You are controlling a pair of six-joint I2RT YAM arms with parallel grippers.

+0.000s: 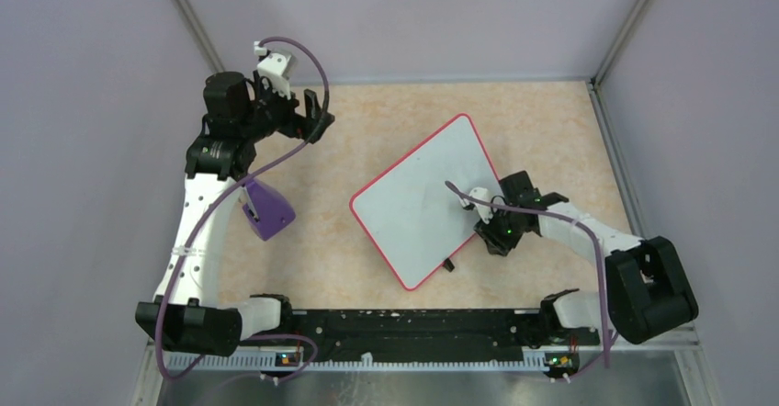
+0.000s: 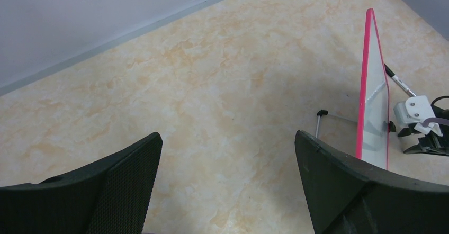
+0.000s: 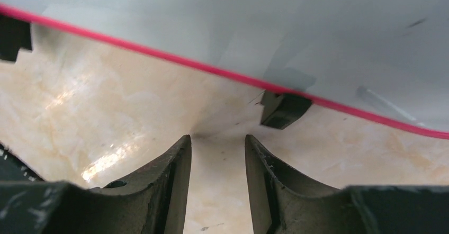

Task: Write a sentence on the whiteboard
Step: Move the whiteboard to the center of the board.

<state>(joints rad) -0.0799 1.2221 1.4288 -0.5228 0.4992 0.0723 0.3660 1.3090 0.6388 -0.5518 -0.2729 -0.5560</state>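
Note:
The whiteboard (image 1: 423,199), white with a thin red-pink rim, sits tilted mid-table, and its face shows no lettering; the sentence is not in view. The left wrist view shows the whiteboard (image 2: 373,101) nearly edge-on. The right wrist view shows its red rim (image 3: 159,54) and a black foot (image 3: 283,109) close ahead. My right gripper (image 1: 485,227) sits low at the board's right edge; in its wrist view the gripper (image 3: 217,138) is open and empty, the jaws a narrow gap apart. My left gripper (image 1: 317,112) is at the far left, open wide and empty (image 2: 227,138).
A purple block (image 1: 266,208) lies beside the left arm. A thin black-and-white marker-like stick (image 2: 400,80) lies on the table behind the board. A thin metal leg (image 2: 317,122) stands by the board. Grey walls close the back and sides.

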